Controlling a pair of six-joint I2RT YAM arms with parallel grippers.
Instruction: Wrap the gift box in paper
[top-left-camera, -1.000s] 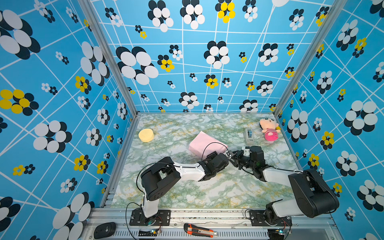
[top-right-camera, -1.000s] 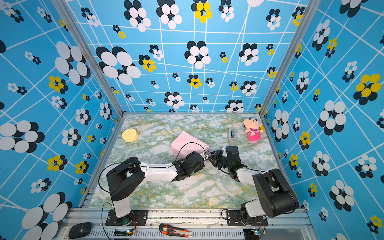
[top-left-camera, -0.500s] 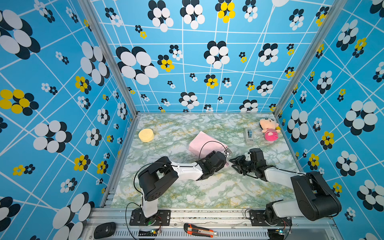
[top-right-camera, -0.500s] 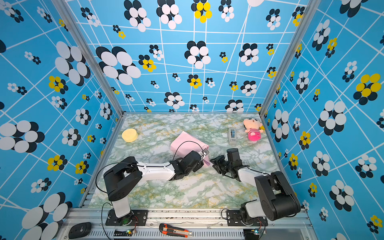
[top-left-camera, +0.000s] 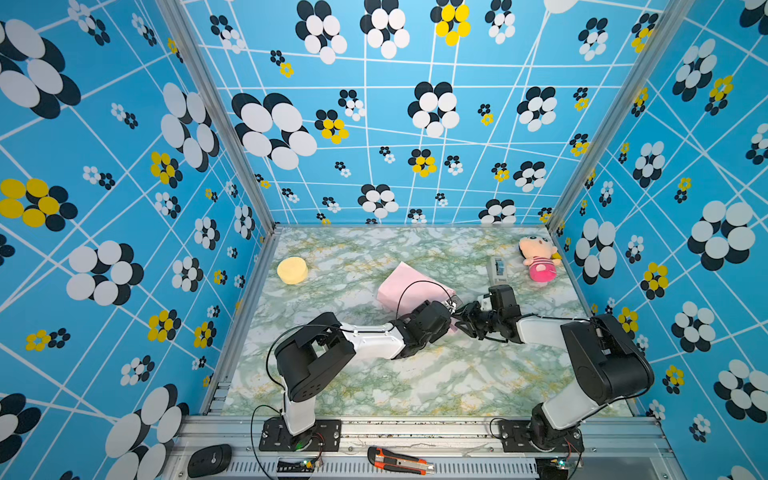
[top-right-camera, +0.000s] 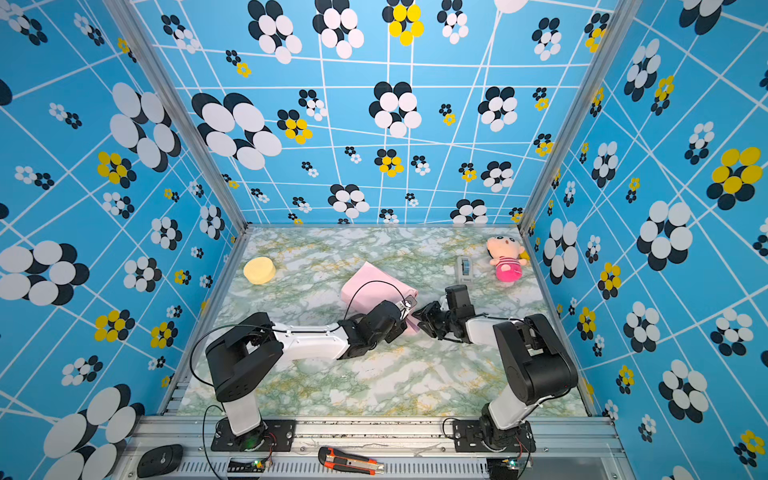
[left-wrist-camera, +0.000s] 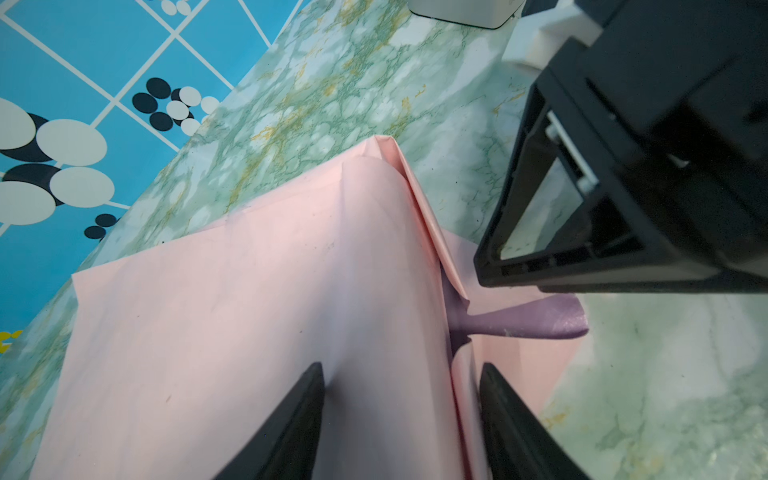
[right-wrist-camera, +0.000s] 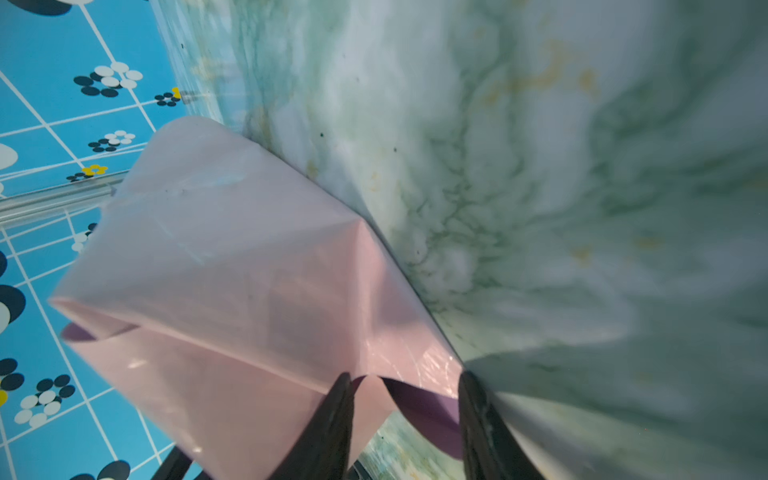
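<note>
The paper (top-left-camera: 409, 286) (top-right-camera: 374, 284), pale pink side out, is folded over a low block at mid-table; the gift box is hidden under it. My left gripper (left-wrist-camera: 401, 372) (top-left-camera: 448, 308) is closed on the package's near edge: one finger (left-wrist-camera: 307, 399) lies on the top face, the other beside the folded side. My right gripper (right-wrist-camera: 405, 380) (top-left-camera: 457, 322) faces it from the right, open. A loose flap (right-wrist-camera: 419, 399) with its lilac side showing lies between the right gripper's fingers. A lilac flap (left-wrist-camera: 536, 322) sticks out at the corner.
A grey tape dispenser (top-left-camera: 497, 268) and a plush doll (top-left-camera: 539, 259) stand at the back right. A yellow round sponge (top-left-camera: 292, 270) lies at the back left. A box cutter (top-left-camera: 399, 460) rests on the front rail. Patterned walls close three sides.
The right gripper has opened a little at the paper's corner flap and shifted slightly. The left gripper stays on the package's edge, hardly moved.
</note>
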